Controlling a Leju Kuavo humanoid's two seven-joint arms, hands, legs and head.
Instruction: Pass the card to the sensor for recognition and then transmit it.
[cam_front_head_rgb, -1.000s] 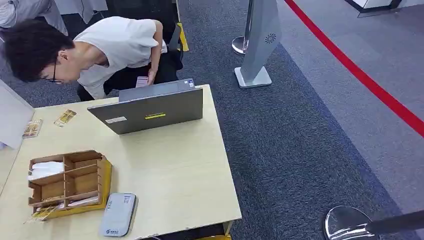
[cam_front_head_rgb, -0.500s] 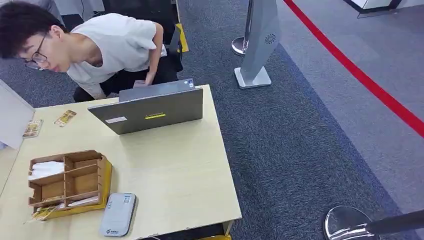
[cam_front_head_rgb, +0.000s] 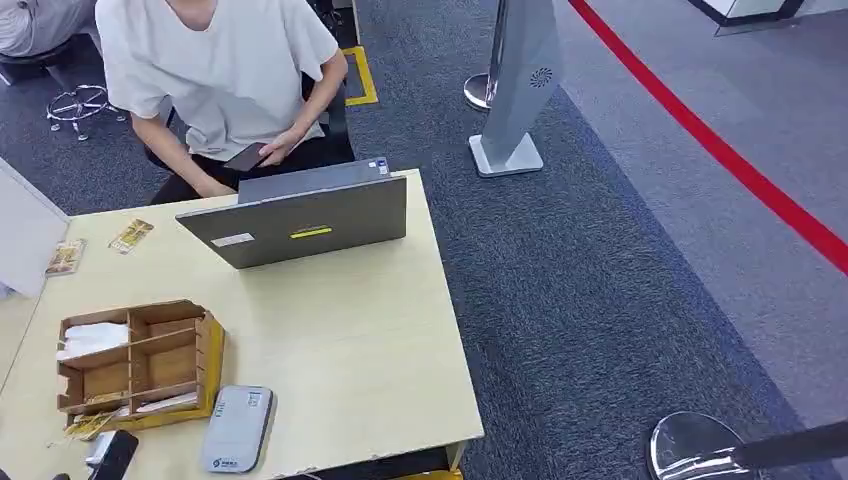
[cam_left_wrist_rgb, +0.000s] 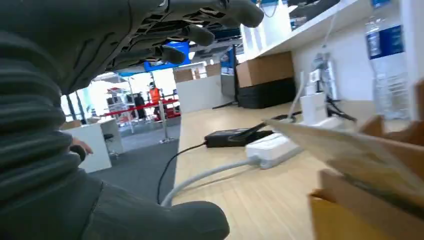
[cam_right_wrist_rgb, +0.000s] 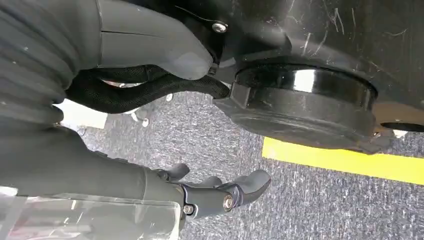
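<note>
Your left hand (cam_front_head_rgb: 110, 455) sits at the table's near left corner, fingers spread wide and holding nothing, while the right hand (cam_right_wrist_rgb: 220, 192) hangs loose and empty over the carpet. Reach for a card (cam_front_head_rgb: 165, 403) in the box's (cam_front_head_rgb: 212, 350) near compartment, left of the sensor (cam_front_head_rgb: 236, 428). Come in low, pinch its edge and lift it straight out.

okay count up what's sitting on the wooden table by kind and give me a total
Laptop: 1
Divided box: 1
Grey card reader: 1
Small packets at the far left: 2
Total: 5
</note>
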